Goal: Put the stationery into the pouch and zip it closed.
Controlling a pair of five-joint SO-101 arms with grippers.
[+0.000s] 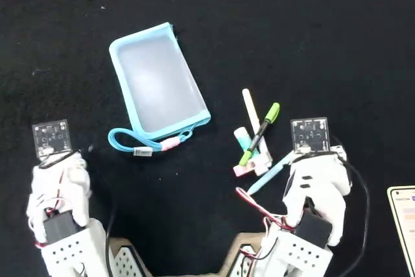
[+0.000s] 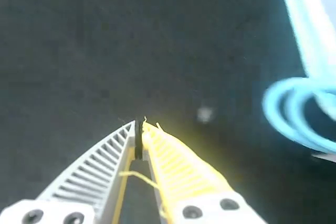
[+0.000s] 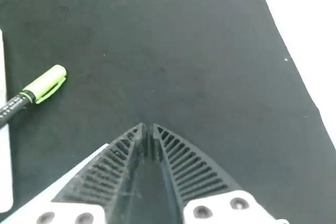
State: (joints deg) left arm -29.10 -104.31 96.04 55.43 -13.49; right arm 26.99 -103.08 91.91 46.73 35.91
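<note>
Pouch (image 1: 159, 82): flat rectangle with a frosted translucent panel and light-blue trim, lying tilted on the black cloth (image 1: 311, 43), centre-left. A blue cord loop (image 1: 123, 141) sits at its near corner.
Stationery: green-capped pen (image 1: 259, 133) crossing a white stick (image 1: 250, 105), with a pale-blue pen (image 1: 269, 176) and a pink piece (image 1: 245, 168). All are heaped right of the pouch, outside it.
Left gripper (image 2: 139, 129): ribbed fingers, tips together, empty.
Right gripper (image 3: 148, 132): tips together, empty, near the heap.

pouch (image 1: 159, 82) left-centre on table (image 1: 292, 43) | stationery (image 1: 255, 142) heaped right of it, apparently overlapping | sheet (image 1: 403, 215) at right edge
</note>
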